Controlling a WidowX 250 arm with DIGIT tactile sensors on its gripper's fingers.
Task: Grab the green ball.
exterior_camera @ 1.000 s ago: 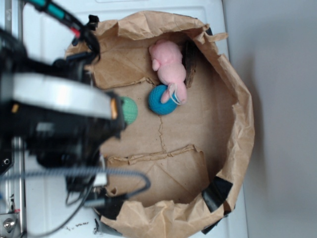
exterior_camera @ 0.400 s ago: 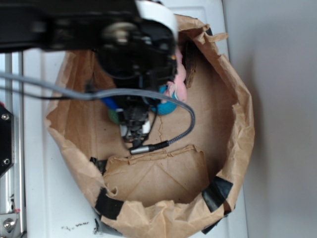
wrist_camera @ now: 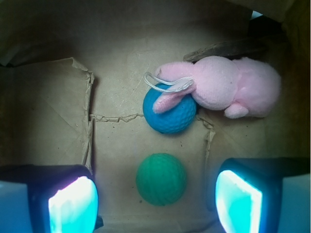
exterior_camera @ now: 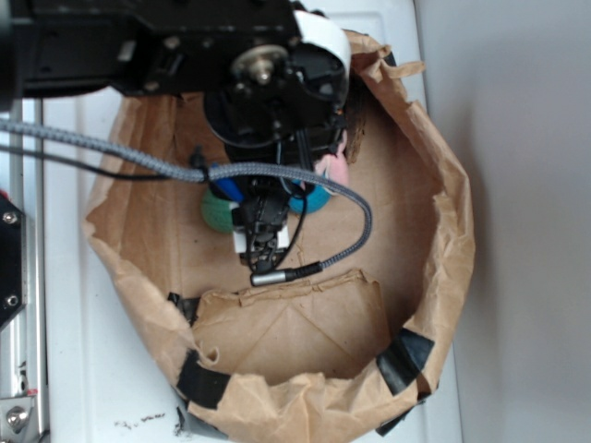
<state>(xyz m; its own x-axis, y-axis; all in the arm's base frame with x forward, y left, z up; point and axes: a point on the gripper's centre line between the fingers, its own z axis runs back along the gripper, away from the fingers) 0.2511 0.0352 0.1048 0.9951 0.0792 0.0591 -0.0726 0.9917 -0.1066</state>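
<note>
The green ball (wrist_camera: 161, 179) lies on the brown paper floor of the bag, a small knitted sphere. In the wrist view it sits between my two glowing pads (wrist_camera: 74, 206), with clear gaps on both sides. My gripper (wrist_camera: 155, 204) is open and hangs above it. In the exterior view the arm covers the right part of the green ball (exterior_camera: 217, 212); its left part shows. My gripper (exterior_camera: 263, 242) points down into the bag.
A teal-blue ball (wrist_camera: 169, 110) lies just beyond the green one, with a pink plush toy (wrist_camera: 228, 87) leaning on it. The crumpled paper bag wall (exterior_camera: 443, 221) rings everything. A raised cardboard flap (exterior_camera: 295, 323) lies at the near side.
The arm swung from the left rim to over the bag's middle and came down a little. It now covers only the right part of the green ball in the exterior view.
</note>
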